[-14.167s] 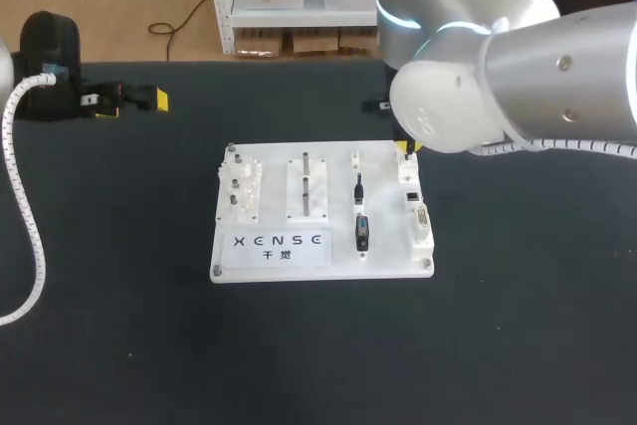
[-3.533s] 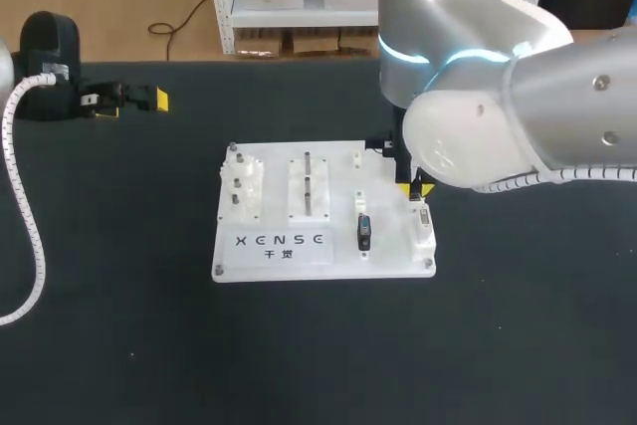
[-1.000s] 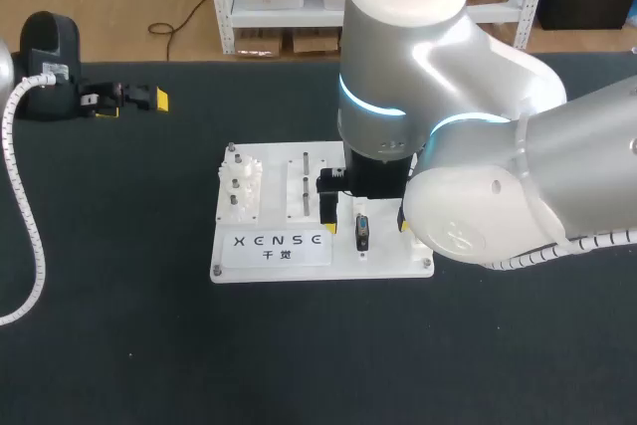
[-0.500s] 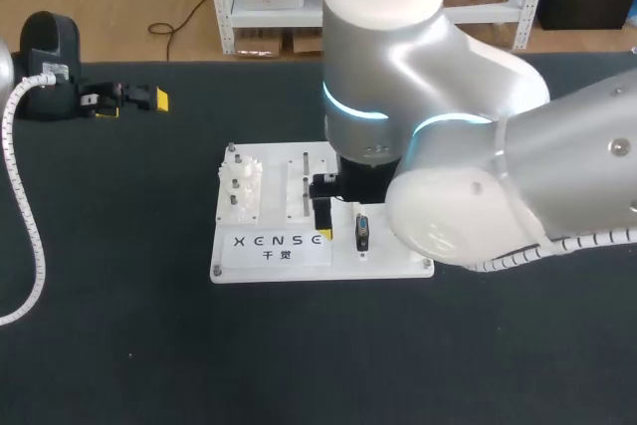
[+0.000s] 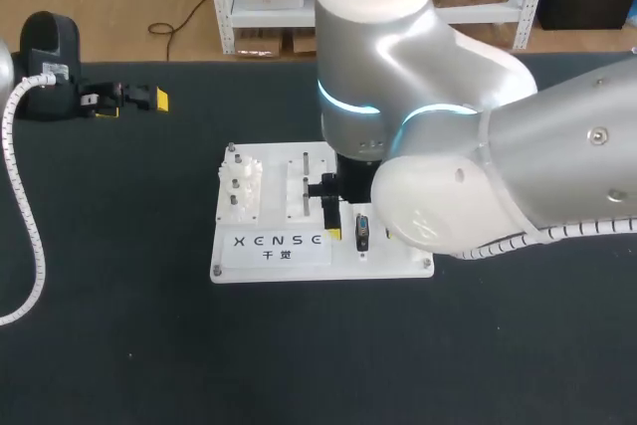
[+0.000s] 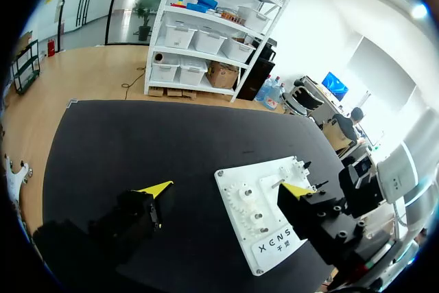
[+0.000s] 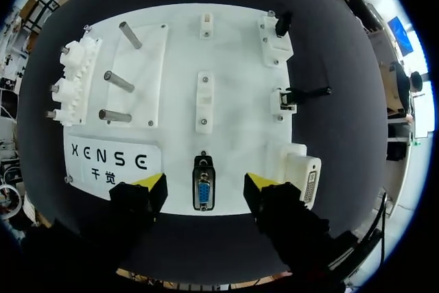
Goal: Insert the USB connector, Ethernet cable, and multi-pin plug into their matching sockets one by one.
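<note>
**Q:** Black desk (image 5: 119,345), seen from above, with a white board (image 7: 233,53) of fixtures at its middle. Where is the part to be handled?

**A:** The multi-pin plug (image 7: 204,191), black with a blue face, lies flat on the board near the edge closest to the robot. Its long axis points straight ahead of the right wrist camera, the same way the fingers point.

**Q:** And the gripper?

**A:** The right gripper (image 7: 206,183) hangs directly over the plug. Its fingers are spread wide, one yellow tip on each long side, and white board shows in both gaps. It touches nothing.

**Q:** Which arm is nearer?

**A:** The right, by far. The left gripper (image 6: 225,189) is also spread and empty, well apart from the board near the desk's far left.

**Q:** Where does the plug have to go?

**A:** Into its matching socket (image 7: 307,178), a white block at the board's edge, just outside one finger of the right gripper. So the plug lies between the fingers and the socket beside them. As I judge it, the next move is a straight drop, closing across the plug's narrow width, then a short sideways carry. The Ethernet cable (image 7: 302,92) and USB connector (image 7: 281,24) sit farther along that same edge and appear to be seated already.
</note>
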Controlling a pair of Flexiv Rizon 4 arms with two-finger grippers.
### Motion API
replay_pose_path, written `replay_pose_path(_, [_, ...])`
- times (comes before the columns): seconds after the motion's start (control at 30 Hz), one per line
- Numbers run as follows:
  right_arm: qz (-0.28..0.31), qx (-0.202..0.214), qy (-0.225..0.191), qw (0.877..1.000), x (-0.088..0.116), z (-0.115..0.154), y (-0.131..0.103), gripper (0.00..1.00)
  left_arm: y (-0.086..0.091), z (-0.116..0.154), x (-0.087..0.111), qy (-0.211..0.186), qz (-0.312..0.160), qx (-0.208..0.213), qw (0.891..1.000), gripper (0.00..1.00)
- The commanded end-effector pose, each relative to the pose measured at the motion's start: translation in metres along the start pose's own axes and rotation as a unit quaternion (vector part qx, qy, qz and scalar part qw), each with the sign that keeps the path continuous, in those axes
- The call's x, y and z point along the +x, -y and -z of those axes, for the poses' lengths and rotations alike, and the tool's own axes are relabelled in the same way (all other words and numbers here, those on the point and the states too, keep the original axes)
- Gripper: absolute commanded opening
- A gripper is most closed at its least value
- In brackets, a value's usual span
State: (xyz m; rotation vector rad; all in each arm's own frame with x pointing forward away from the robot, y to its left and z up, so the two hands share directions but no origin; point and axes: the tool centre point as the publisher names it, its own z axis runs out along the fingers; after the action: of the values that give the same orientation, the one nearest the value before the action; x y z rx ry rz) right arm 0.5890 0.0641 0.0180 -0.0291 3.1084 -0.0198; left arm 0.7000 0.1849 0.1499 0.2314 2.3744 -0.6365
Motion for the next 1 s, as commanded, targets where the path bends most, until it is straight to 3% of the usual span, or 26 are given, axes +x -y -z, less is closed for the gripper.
replay_pose_path(0.03, [-0.001,0.0,-0.003,1.0,-0.001,0.0,0.0,0.42,0.0,0.0,0.0,0.0,0.0,0.0,1.0,1.0])
replay_pose_path(0.53, [-0.005,0.003,-0.005,1.0,-0.001,-0.003,0.003,0.31,0.0,0.0,0.0,0.0,0.0,0.0,1.0,1.0])
replay_pose_path(0.8, [-0.005,0.003,-0.003,1.0,-0.001,-0.004,0.003,0.0,0.0,0.0,0.0,0.0,0.0,0.0,1.0,1.0])
replay_pose_path(1.0, [0.012,0.022,0.022,0.999,-0.002,0.007,0.001,0.0,0.0,0.0,0.0,0.0,0.0,0.0,1.0,1.0])
